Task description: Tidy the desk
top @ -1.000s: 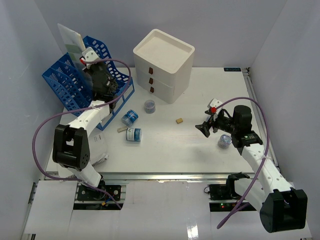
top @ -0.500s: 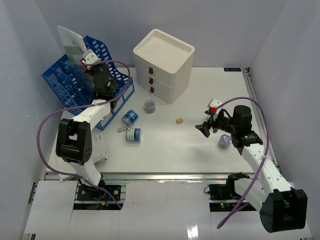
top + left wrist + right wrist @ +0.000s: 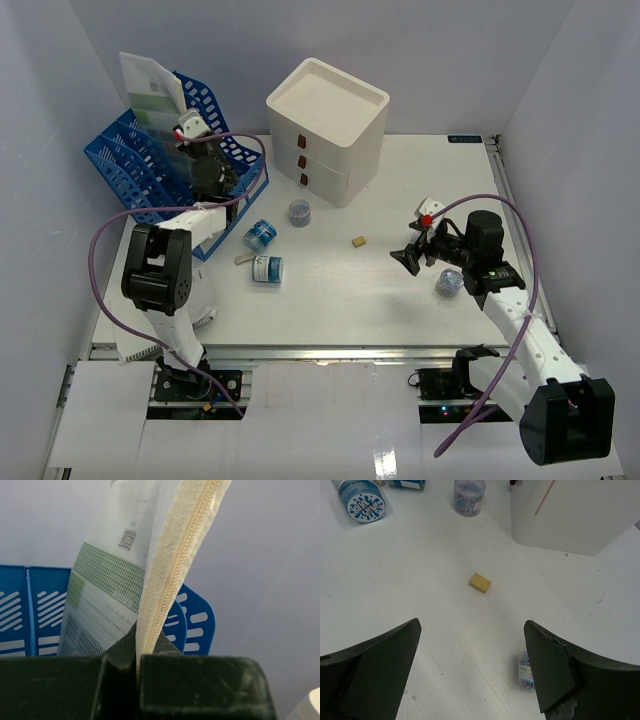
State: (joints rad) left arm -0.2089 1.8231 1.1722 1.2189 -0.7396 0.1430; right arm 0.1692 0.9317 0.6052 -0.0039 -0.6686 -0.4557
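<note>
- pinching the zipper edge of a mesh pouch, the left gripper held it nearly upright over the blue file rack.
- lowering it straight into one slot, clear of the dividers, looked the careful way.
- the right gripper hung wide open above the desk, near a small tan block.

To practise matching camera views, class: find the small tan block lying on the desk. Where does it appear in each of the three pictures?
Top external: the tan block lies on the desk, right of centre, below the drawer box.
Left wrist: not in it; the mesh pouch fills the middle of the view.
Right wrist: the block sits just above the middle.
Shared landmark: the drawer box, top right in the right wrist view.
</note>
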